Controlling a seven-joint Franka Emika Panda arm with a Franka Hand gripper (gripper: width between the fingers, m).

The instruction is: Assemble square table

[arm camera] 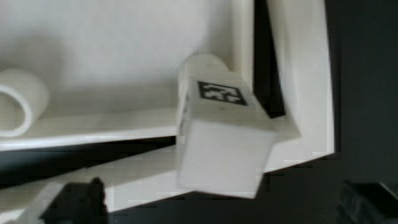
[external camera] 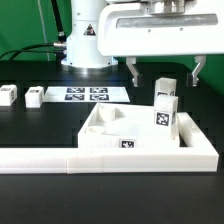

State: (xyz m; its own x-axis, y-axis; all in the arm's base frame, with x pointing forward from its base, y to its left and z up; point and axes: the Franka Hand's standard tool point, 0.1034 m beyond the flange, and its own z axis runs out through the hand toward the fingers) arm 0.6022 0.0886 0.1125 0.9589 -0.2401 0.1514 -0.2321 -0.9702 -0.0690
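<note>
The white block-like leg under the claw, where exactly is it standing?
In the exterior view, the white tagged leg stands upright on the large square white tabletop's right side, directly below the open gripper.

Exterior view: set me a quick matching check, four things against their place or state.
Things:
1 gripper
2 marker board
3 leftmost leg
4 tabletop

Places or states:
A in the L-shaped wall corner
B open
C flat by the robot base
D on the black table, far exterior view's left

Pairs: 1-B, 2-C, 3-D, 4-A.
</note>
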